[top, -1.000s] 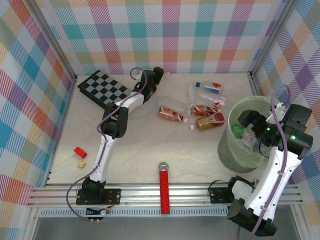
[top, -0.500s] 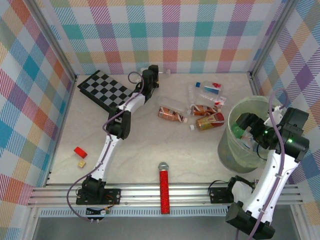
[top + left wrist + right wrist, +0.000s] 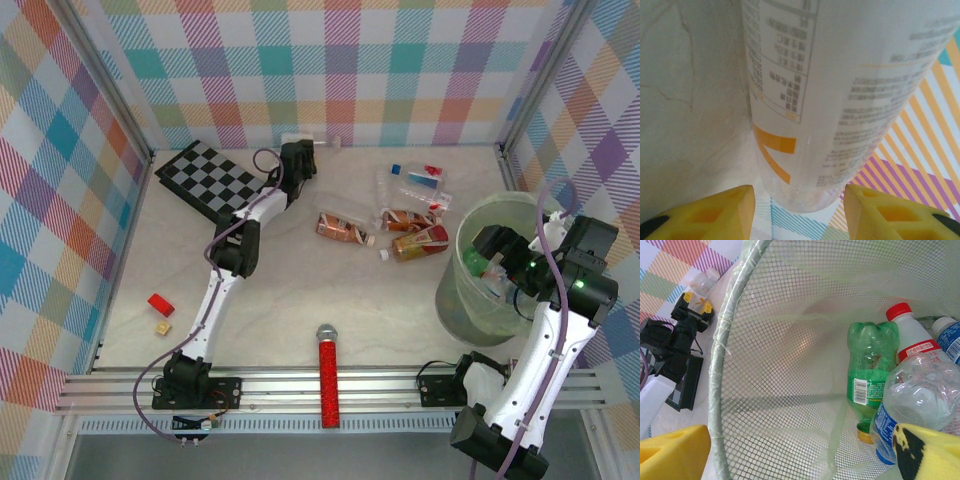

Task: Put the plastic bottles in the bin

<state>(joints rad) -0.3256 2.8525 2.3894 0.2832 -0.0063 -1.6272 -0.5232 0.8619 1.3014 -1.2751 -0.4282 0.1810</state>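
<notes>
Your left gripper [image 3: 800,202] straddles a white-labelled bottle [image 3: 805,100] by the back wall [image 3: 350,70], fingers [image 3: 715,210] just beside it; whether they pinch it, you cannot tell. Your right gripper [image 3: 800,452] hangs over the bin [image 3: 720,365], its fingers spread wide around nothing, above a green bottle [image 3: 871,365] inside.

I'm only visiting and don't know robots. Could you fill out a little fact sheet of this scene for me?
Left gripper: fingers either side of white-labelled bottle, far side; grip unclear
Right gripper: open, over bin
Inside bin: green bottle, plus others
Not yet binned: loose bottles mid-table
Other things: microphone, checkerboard
</notes>
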